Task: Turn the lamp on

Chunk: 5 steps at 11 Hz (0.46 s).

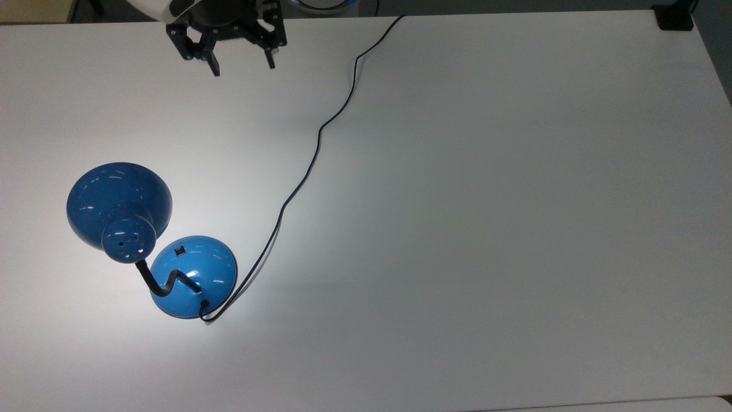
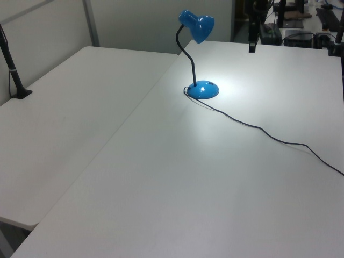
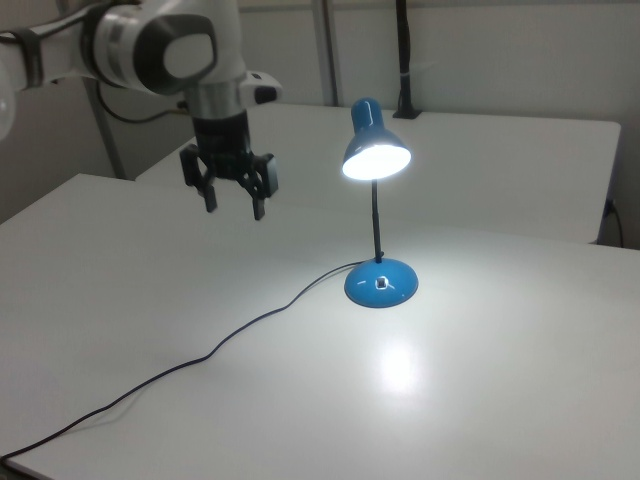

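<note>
Text on the lamp [image 1: 191,274]: none readable.
Text on the table [image 1: 486,229]: none readable.
Labels, brands, numbers elsewhere: none readable.

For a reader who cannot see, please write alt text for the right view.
A blue desk lamp stands lit on a white table, casting a bright patch. An open gripper hangs above the table, apart from the lamp, at the right view's left. The lamp's cord trails toward the lower left.

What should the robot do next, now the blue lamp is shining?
Probably nothing more than hold clear. The lamp glows and casts a bright patch on the table, so the job looks done. The gripper hangs open, well away from the base.
</note>
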Tool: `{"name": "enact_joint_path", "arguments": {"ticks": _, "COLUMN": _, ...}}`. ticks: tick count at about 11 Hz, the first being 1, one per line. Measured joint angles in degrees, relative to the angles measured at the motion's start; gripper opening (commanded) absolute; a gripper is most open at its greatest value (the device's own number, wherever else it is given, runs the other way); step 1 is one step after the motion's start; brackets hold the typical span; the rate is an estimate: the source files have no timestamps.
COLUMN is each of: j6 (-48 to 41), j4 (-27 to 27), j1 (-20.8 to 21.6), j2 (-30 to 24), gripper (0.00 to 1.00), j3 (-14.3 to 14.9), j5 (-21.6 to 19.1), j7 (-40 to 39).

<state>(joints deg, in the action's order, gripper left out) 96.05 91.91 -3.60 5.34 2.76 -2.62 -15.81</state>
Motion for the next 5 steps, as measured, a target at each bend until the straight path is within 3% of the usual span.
{"name": "enact_joint_path", "arguments": {"ticks": 2, "j6": -0.06, "j4": 0.67, "j1": 1.22, "j2": -2.78, "gripper": 1.0, "j3": -0.01, "j5": 0.0, "j7": 5.38}}
{"name": "enact_joint_path", "arguments": {"ticks": 5, "j6": 0.12, "j4": 1.64, "j1": 1.2, "j2": -4.2, "gripper": 1.0, "j3": -0.02, "j5": 0.0, "j7": 6.42}}
